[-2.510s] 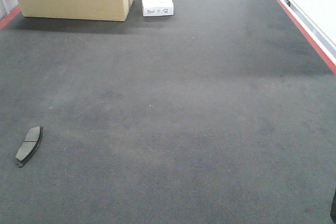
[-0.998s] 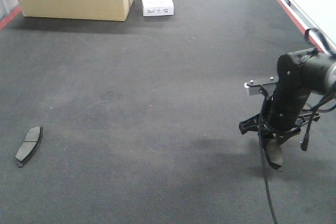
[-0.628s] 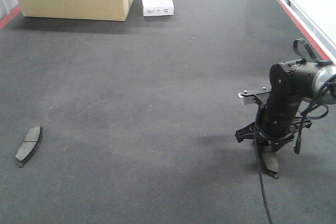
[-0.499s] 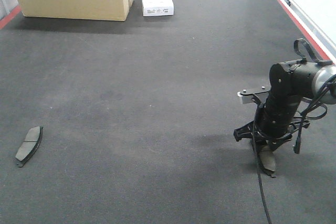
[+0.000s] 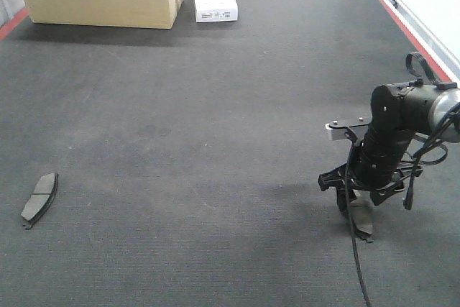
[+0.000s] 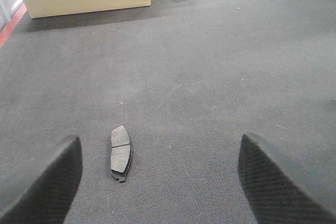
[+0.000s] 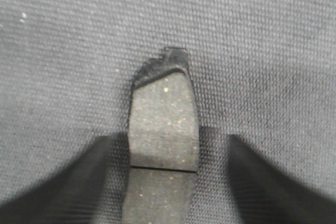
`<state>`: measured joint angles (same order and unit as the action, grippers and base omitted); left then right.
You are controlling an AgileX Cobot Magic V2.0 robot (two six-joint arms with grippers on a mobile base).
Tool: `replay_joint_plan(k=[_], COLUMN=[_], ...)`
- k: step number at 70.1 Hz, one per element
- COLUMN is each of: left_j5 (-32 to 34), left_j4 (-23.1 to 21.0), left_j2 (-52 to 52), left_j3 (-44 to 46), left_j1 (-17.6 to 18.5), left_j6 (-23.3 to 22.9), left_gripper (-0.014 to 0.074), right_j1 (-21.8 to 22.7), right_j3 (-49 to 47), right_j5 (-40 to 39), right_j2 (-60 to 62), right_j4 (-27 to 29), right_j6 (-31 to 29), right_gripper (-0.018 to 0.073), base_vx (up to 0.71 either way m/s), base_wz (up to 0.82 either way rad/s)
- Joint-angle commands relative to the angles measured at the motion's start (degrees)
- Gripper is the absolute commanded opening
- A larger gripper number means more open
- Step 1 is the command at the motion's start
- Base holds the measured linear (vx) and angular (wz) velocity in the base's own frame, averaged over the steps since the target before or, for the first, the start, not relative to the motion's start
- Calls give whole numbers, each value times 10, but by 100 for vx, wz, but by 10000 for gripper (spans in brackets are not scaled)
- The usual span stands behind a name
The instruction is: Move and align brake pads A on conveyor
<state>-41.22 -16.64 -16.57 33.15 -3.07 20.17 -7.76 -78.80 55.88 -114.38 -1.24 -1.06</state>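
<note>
Since the pad (image 7: 164, 129) looks stiff, thin and dense, the right fingers (image 7: 262, 182), spread astride it, should pinch its long edges; left fingers (image 6: 278, 177) gape too.

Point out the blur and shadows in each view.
Front view: the right arm casts a soft shadow on the conveyor beside the right pincer. Left wrist view: fingers blurred, brake pad sharp. Right wrist view: fingers smeared, pad crisp.
</note>
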Motion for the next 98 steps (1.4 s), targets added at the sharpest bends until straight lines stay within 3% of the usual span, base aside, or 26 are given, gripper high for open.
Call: replay_joint_plan(k=[1,39,58,71,98], left_j5=[41,41,41,41,41], left_j4=[-10,-10,-10,-10,-10], left_j2=[-6,-6,-6,-6,-6], left_j3=[14,14,14,14,14], left_j1=[2,2,2,2,2], left_j6=[0,0,0,0,0], left_gripper=[586,586,586,586,586], right_j1=[3,3,39,66,66], right_j3=[-16,-4,195,313,453], right_j5=[-6,-37,-158,-184,-194], right_j2=[41,288,490,628,845], right_j4=[-2,-12,5,25,21], right_j6=[-7,-7,-7,-24,-26], right_gripper=[564,565,565,565,565], base_vx=[0,0,0,0,0], base_wz=[0,0,0,0,0])
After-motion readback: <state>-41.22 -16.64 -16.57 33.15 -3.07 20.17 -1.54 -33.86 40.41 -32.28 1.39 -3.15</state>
